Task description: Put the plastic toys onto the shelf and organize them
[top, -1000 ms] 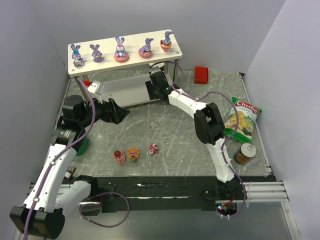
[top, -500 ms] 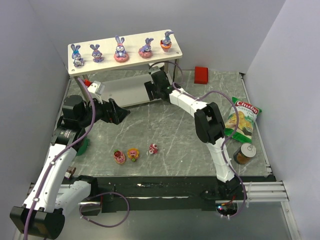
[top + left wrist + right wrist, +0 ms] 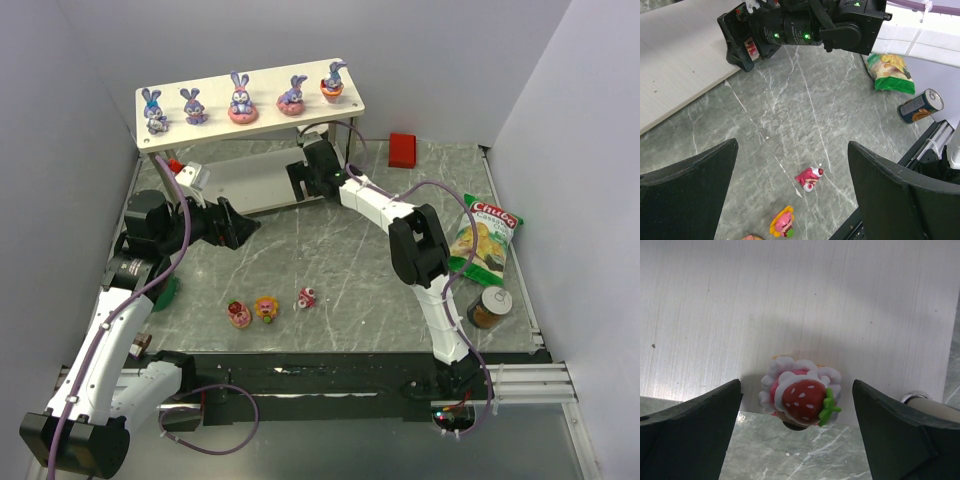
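Five purple bunnies, from one (image 3: 153, 110) at the left to one (image 3: 332, 82) at the right, stand in a row on the shelf's top board (image 3: 215, 135). A strawberry-topped sweet (image 3: 801, 395) sits at the front edge of the lower board (image 3: 790, 300), between the fingers of my open right gripper (image 3: 796, 407) and apart from both. In the top view the right gripper (image 3: 298, 181) is at that board's right end. Three sweets lie on the table: pink-red (image 3: 307, 297), yellow-pink (image 3: 266, 308) and pink (image 3: 238, 314). My left gripper (image 3: 792, 167) hangs open above them, holding nothing.
A red block (image 3: 403, 149) lies right of the shelf. A chips bag (image 3: 484, 238) and a can (image 3: 489, 308) are at the table's right side. Something green (image 3: 165, 292) shows under the left arm. A silver shelf post (image 3: 917, 399) stands right of the strawberry sweet.
The right gripper's jaws have spread wide, letting go of the strawberry sweet on the lower board. The left arm has not moved.
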Action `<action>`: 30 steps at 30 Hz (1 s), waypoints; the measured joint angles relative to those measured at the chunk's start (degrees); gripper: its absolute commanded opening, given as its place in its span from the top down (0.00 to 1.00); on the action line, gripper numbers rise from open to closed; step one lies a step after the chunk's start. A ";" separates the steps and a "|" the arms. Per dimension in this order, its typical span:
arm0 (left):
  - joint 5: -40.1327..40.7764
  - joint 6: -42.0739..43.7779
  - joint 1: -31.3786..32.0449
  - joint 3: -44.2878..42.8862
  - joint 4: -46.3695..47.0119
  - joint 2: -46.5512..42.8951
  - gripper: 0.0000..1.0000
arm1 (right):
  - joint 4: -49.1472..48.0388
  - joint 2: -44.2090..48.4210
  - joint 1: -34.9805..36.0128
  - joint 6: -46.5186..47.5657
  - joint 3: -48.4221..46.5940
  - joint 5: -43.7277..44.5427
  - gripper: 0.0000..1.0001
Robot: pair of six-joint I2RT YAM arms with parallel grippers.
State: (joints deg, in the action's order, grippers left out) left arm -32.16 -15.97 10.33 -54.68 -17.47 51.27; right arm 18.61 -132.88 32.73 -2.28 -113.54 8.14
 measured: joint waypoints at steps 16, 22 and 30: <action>0.02 -0.02 0.00 0.04 0.02 -0.15 0.04 | -4.74 10.10 0.20 -0.85 15.41 1.90 0.00; 0.09 -0.02 0.00 0.13 0.02 -0.94 0.04 | -5.62 15.39 0.61 -2.19 21.51 0.68 0.00; 0.57 -0.92 0.00 1.46 0.48 -2.36 0.03 | -4.22 27.93 3.87 -4.96 32.48 -6.21 0.03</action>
State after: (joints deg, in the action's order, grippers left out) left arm -31.59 -16.88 10.33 -53.21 -16.99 48.90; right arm 14.39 -104.95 36.60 -7.25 -81.06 1.93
